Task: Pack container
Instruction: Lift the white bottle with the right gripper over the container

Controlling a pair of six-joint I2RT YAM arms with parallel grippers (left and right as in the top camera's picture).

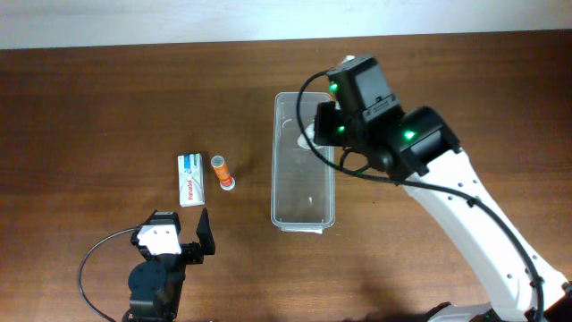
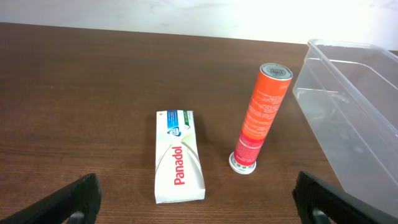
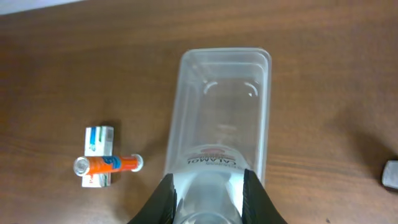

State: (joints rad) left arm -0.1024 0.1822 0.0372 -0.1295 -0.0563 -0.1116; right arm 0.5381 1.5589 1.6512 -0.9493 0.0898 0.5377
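as it sits in the middle of the brown table (image 1: 107, 107), the container (image 1: 278, 179) is one long, clear bin with round corners, and its long sides run away from the robot. one white bottle (image 3: 209, 186) is at its far end, under the right arm. i cannot tell if the bottle is down inside the bin or just over it. the rest of the bin's floor is bare.

the right gripper (image 3: 209, 200) has its two fingers closed tight on that bottle, one on each side. the bottle's label has a red mark and dark letters that look like "calam", but the end of the word is too blurry to read.

to the left of the bin, well apart from it, are two things, just beside each other. one is a flat white box (image 2: 179, 155) with "panadol" in red letters. one is an orange tube (image 2: 261, 118) standing upright, with a white cap.

near the front edge, the left gripper (image 1: 192, 237) has its fingers spread wide, and it holds nothing.
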